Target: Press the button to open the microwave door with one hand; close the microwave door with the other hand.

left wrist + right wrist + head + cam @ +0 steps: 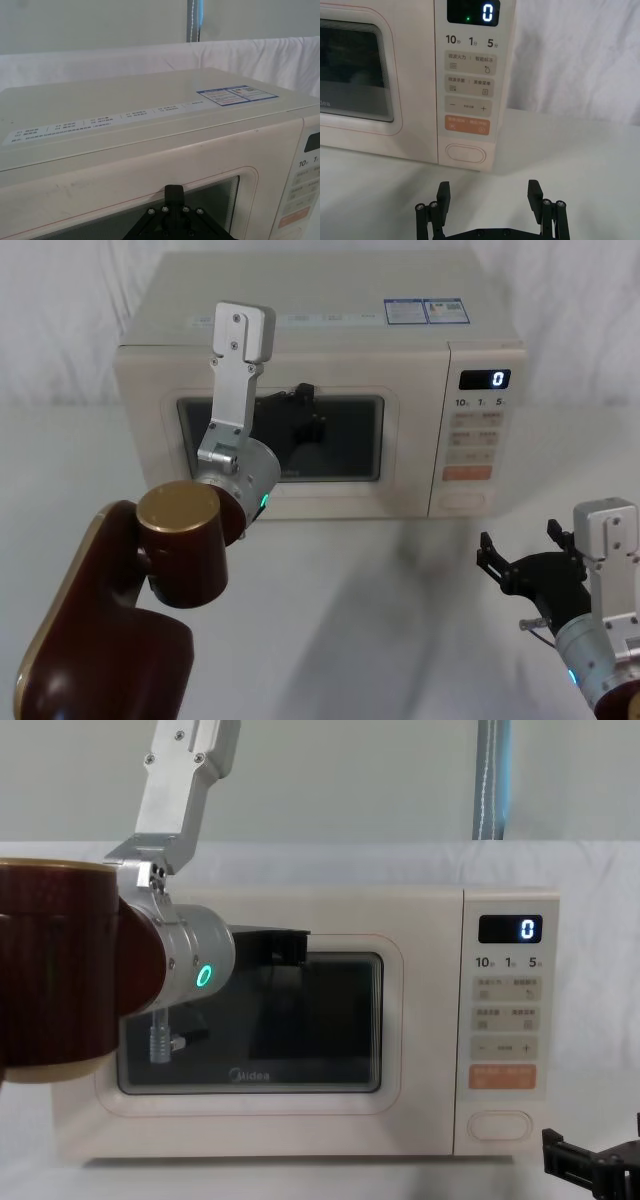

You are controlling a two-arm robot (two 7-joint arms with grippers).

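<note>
button (465,153) right of microwave door (280,440)

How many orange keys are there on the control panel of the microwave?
1. One orange key sits on the control panel, directly above the button and below the minus/plus key. None seems hidden.

Maroon, gold-capped arm (110,620), silver wrist links, black end effectors.
</note>
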